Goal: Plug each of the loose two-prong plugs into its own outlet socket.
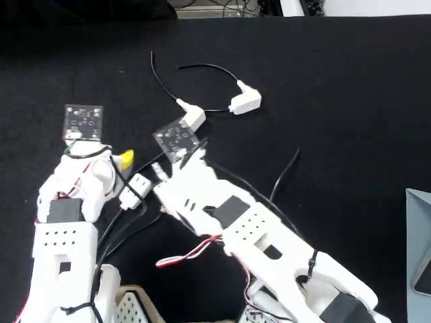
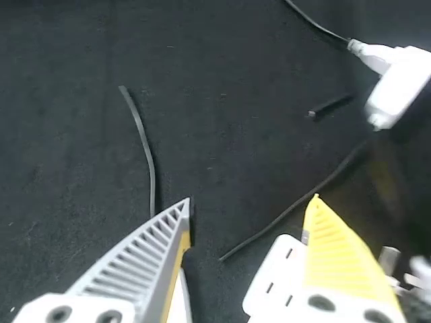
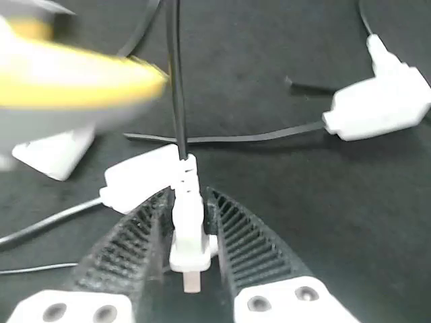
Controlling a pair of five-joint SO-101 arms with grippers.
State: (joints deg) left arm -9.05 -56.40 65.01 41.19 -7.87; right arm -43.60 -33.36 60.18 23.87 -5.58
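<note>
I see a plain matte black surface (image 1: pixel 350 81). The left gripper (image 2: pixel 250 202) has one pale grey ribbed finger (image 2: pixel 145 249) and one bright yellow ribbed finger (image 2: pixel 333 242), both on white mounts. The right gripper (image 3: pixel 187 195) has black ribbed fingers (image 3: pixel 252 242). The plug (image 3: pixel 187 232) between them is white with a black cord (image 3: pixel 175 81). A second plug (image 3: pixel 380 104) is also white. Both arms (image 1: pixel 256 235) are white, with red and white wires (image 1: pixel 188 254).

Left spread, right clamped
The left gripper (image 2: pixel 249 205), with yellow-lined white fingers, hangs wide apart; the right gripper (image 3: pixel 188 196), with black ribbed fingers, pinches a white two-prong plug (image 3: pixel 187 232).
</note>
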